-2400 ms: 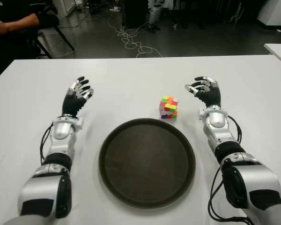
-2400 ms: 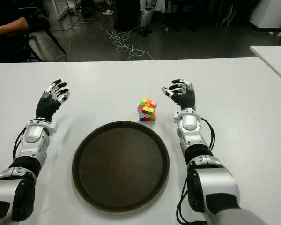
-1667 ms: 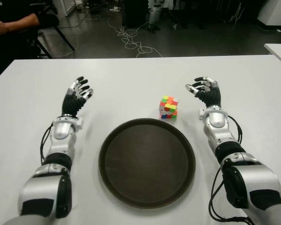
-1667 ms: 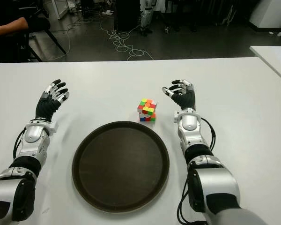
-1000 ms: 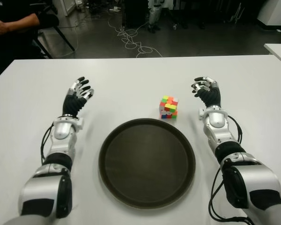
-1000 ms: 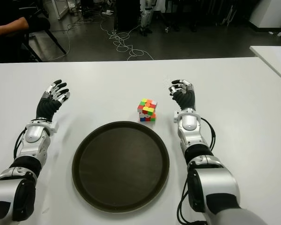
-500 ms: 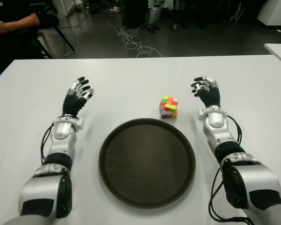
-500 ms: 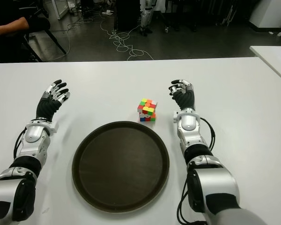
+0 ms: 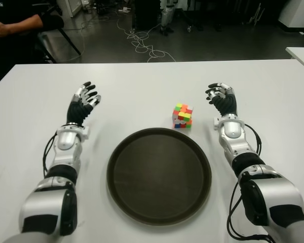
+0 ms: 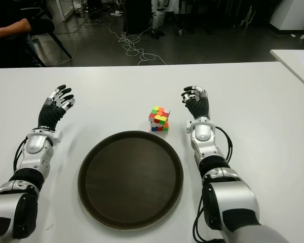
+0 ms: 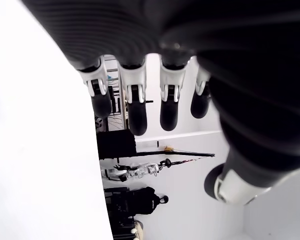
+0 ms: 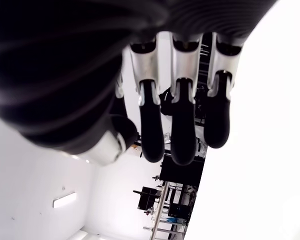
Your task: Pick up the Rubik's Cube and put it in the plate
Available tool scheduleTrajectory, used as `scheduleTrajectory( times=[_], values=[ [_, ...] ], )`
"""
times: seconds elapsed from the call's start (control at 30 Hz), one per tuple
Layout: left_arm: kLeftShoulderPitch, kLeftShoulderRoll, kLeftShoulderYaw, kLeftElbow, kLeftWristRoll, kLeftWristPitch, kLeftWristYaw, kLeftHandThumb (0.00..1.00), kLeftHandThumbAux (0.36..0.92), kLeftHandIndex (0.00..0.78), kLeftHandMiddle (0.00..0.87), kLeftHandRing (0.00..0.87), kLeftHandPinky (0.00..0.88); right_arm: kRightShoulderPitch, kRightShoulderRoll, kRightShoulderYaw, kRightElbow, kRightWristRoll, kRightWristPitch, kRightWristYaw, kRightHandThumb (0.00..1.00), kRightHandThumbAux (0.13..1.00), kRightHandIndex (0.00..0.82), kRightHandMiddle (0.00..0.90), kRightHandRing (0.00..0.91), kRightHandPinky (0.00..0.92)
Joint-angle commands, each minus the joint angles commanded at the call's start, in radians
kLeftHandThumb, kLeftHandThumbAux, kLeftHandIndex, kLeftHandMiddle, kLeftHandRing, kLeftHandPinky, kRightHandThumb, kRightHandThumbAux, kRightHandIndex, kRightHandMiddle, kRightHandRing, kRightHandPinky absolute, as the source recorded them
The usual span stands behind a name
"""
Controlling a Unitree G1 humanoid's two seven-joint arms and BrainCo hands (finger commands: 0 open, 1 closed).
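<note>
The Rubik's Cube (image 9: 182, 116) stands on the white table (image 9: 142, 86) just beyond the far right rim of the round dark plate (image 9: 159, 174). My right hand (image 9: 221, 95) hangs a little to the right of the cube, apart from it, fingers (image 12: 182, 132) relaxed and holding nothing. My left hand (image 9: 84, 97) shows far to the left of the plate, fingers (image 11: 135, 107) spread and empty. The plate holds nothing.
A person's arm (image 9: 15, 24) and a chair show beyond the table's far left corner. Cables (image 9: 142, 43) lie on the dark floor behind the table. Another white table's corner (image 9: 301, 53) shows at the far right.
My right hand has not moved, but its fingers have straightened a little. The cube, the plate and the left hand have not moved.
</note>
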Motion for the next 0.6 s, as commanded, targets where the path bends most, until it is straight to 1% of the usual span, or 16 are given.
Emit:
scheduleTrajectory(
  times=[0.1,0.2,0.4,0.6],
  values=[
    [0.0,0.0,-0.001,0.001,0.0,0.0,-0.001,0.0,0.656,0.102,0.158,0.128,0.082,0.0,-0.002,0.003,0.002,-0.003,-0.001,-0.003,0.676,0.736,0.416,0.476,0.51,0.535],
    [-0.001,0.0,-0.002,0.002,0.001,-0.001,-0.002,0.0,0.661,0.106,0.161,0.132,0.089,-0.001,-0.003,0.004,0.003,-0.004,-0.002,-0.004,0.678,0.735,0.417,0.487,0.519,0.551],
    [0.0,-0.001,-0.001,-0.001,-0.003,0.0,-0.005,0.0,0.675,0.11,0.167,0.136,0.089,-0.002,-0.006,0.004,0.001,-0.007,0.003,-0.004,0.677,0.736,0.417,0.486,0.52,0.544],
    [0.0,-0.002,0.002,0.0,-0.009,-0.003,-0.014,0.0,0.671,0.103,0.157,0.124,0.073,-0.005,-0.006,0.005,0.004,-0.014,0.008,-0.01,0.678,0.735,0.418,0.492,0.522,0.544]
  ],
)
